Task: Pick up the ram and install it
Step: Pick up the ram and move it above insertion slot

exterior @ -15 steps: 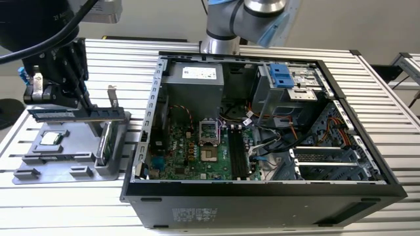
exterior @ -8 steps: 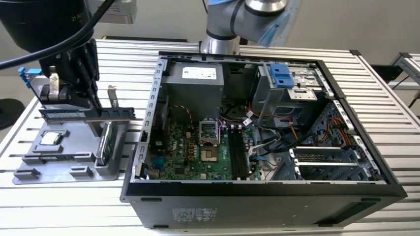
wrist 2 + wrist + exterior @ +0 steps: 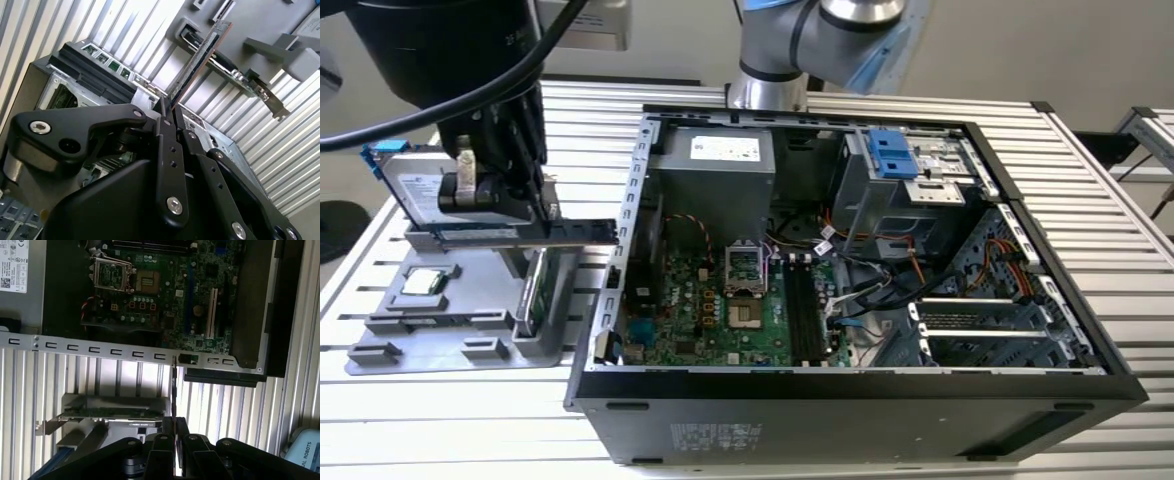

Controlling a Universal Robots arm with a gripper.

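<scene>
Claw (image 3: 165, 106): I pinch the ram (image 3: 199, 60), beside the computer case (image 3: 854, 405).
Risk: ram could pivot in my pinch, striking case wall.

A table (image 3: 440, 420) of pale ribbed metal slats is spread beneath the gripper (image 3: 494, 218) and well beyond it. A plain grey wall (image 3: 1067, 50) is seen behind. A second slatted surface (image 3: 1154, 135) is set well apart from the gripper. Bright light is reflected off the slats
</scene>
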